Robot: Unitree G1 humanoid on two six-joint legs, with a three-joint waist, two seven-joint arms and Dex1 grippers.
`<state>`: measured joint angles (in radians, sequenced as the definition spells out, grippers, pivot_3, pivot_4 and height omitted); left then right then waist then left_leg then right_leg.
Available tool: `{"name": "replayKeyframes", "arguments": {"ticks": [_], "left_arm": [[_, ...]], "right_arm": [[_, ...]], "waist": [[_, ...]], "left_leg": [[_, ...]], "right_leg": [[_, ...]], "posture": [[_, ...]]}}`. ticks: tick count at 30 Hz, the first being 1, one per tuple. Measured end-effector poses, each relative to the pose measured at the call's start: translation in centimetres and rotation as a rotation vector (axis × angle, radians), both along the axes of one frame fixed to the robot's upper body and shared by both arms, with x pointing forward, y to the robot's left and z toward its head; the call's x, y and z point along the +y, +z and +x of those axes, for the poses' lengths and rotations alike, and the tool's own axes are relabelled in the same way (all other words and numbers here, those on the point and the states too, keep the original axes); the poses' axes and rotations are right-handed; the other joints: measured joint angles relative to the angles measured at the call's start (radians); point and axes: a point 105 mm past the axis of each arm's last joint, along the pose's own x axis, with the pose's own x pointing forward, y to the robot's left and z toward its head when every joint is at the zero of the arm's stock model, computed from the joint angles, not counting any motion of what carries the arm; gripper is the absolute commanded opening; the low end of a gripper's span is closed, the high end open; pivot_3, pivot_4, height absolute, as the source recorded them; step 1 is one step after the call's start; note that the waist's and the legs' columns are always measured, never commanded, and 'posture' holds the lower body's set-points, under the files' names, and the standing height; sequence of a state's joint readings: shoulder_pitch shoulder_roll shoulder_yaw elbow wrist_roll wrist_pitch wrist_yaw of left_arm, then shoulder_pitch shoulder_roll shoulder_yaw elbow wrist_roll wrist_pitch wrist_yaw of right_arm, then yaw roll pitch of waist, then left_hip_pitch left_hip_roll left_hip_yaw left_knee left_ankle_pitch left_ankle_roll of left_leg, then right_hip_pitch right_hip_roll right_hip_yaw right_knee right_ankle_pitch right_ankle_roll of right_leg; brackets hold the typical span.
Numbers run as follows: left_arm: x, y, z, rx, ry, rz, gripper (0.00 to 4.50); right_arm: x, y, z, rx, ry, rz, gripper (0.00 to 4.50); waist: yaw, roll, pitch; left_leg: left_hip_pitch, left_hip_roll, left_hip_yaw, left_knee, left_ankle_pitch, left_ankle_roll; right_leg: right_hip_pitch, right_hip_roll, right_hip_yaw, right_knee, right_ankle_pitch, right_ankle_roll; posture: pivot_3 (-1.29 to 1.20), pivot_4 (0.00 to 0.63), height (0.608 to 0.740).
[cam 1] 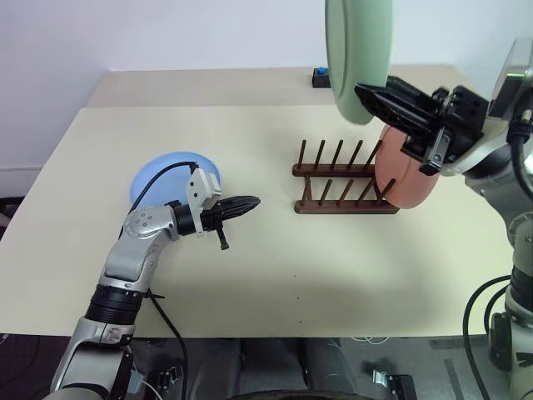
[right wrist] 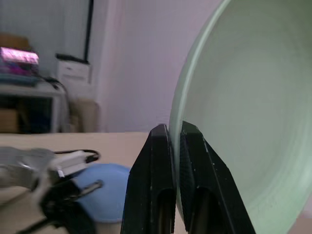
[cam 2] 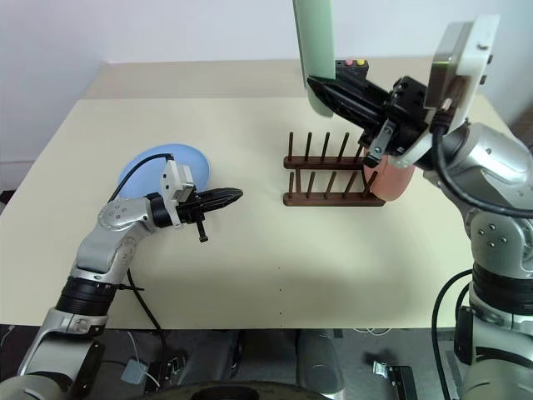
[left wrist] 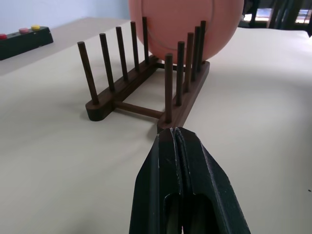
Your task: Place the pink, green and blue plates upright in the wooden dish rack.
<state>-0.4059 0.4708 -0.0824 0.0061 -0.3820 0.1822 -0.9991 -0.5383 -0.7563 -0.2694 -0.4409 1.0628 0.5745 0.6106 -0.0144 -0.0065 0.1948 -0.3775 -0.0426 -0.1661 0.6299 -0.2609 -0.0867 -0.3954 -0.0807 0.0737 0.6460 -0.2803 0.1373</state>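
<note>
A pale green round plate (cam 1: 356,50) is held on edge, high above the cream-coloured bench (cam 1: 275,283), by the right pincer (cam 2: 321,87), whose two black fingers (right wrist: 161,185) are clamped on the plate's rim, one on each face. The plate hangs over the far side of the small dark brown wooden dish rack (cam 1: 341,179), with clear space between its lower edge and the tips of the pegs.

The rack stands on the bench right of centre, its two parallel base rails each carrying a row of upright pegs. A pink round plate (cam 1: 406,175) is seen upright at the right end of the rack, set between the last pegs; in the left wrist view it rises behind the far pegs (left wrist: 185,29). The remaining slots to its left are unfilled.

A light blue round plate (cam 1: 171,177) lies flat on the bench towards the left, partly covered by the left arm. The left pincer (cam 1: 246,202) is held level just above the bench, beside the blue plate and pointing towards the rack, well apart from it; its fingers (left wrist: 168,195) are pressed together with nothing between them.

A black box with coloured buttons (cam 2: 351,65) rests at the far edge of the bench, behind the green plate.
</note>
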Motion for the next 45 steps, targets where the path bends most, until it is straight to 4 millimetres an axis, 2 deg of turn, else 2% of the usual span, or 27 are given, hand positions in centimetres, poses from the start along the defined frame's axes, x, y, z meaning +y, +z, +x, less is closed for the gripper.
{"name": "replayKeyframes", "arguments": {"ticks": [7, 11, 17, 24, 45], "left_arm": [[0.0, 0.0, 0.0, 0.0, -0.001, 0.0, 0.0], [0.0, 0.0, 0.0, 0.001, -0.002, 0.0, 0.0], [-0.1, 0.1, -0.1, -0.001, -0.006, 0.001, 0.0], [-0.4, 0.2, -0.3, -0.003, -0.02, -0.001, 0.0], [-0.8, 0.5, -0.8, 0.004, -0.052, -0.016, 0.0]], "right_arm": [[-2.3, -1.1, 2.0, 0.173, -0.053, 0.194, 0.09], [-3.6, -2.5, 2.8, 0.254, -0.097, 0.233, 0.09], [-4.5, -4.1, 3.3, 0.318, -0.127, 0.245, 0.09], [-4.9, -5.5, 3.4, 0.356, -0.137, 0.235, 0.09], [-5.4, -7.3, 3.2, 0.426, -0.116, 0.214, 0.09]], "waist": [[-0.002, 0.0, 0.0], [-0.001, 0.0, 0.0], [-0.002, 0.0, 0.0], [-0.003, 0.0, 0.0], [-0.002, 0.0, 0.0]], "left_leg": [[0.0, 0.0, 0.0, -0.001, 0.0, 0.0], [-0.001, 0.0, 0.0, -0.001, 0.0, 0.0], [-0.001, 0.0, 0.0, -0.001, 0.0, 0.0], [-0.002, 0.0, 0.0, 0.0, 0.0, 0.0], [-0.002, 0.0, 0.0, 0.0, 0.0, 0.0]], "right_leg": [[-0.001, 0.0, 0.0, 0.0, 0.0, 0.0], [-0.001, 0.0, 0.0, 0.0, 0.0, 0.0], [-0.002, 0.0, 0.0, 0.0, 0.0, 0.0], [-0.002, 0.0, 0.0, 0.0, 0.0, 0.0], [-0.002, 0.0, 0.0, 0.0, 0.0, 0.0]], "posture": [[0.0, 0.15, 0.74], [0.0, 0.15, 0.74], [0.0, 0.15, 0.74], [0.0, 0.15, 0.74], [0.0, 0.15, 0.74]]}}
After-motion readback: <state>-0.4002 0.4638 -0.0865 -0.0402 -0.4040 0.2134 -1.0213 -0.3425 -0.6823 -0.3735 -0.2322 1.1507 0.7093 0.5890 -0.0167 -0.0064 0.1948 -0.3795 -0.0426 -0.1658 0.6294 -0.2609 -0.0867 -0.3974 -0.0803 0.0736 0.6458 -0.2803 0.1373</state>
